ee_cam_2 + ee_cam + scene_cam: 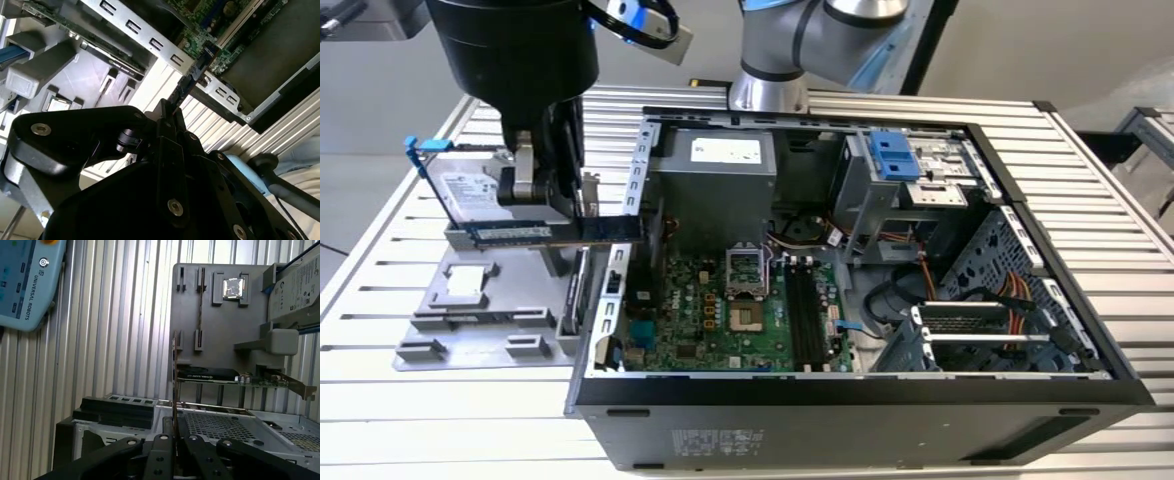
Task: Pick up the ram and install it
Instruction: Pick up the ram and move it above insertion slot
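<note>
Gripping the ram (594,230) by its two flat faces, my hand (547,215) is closed down narrow on it and is carrying it level and on edge. In the exterior view the stick is hanging over the grey holder (480,300) on the slatted bench (400,400). One end is reaching as far as the side wall of the open computer case (854,395). The hard drive (454,185) with its blue bracket is standing just beside my hand, on the exterior view's left. In the first wrist view the ram (174,365) is showing as a thin edge running out from between my fingers (162,445), which are pressing it from both sides. The graphics card (225,376) is lying beyond it. The motherboard (720,310) is sitting inside the case, well apart from the stick.
</note>
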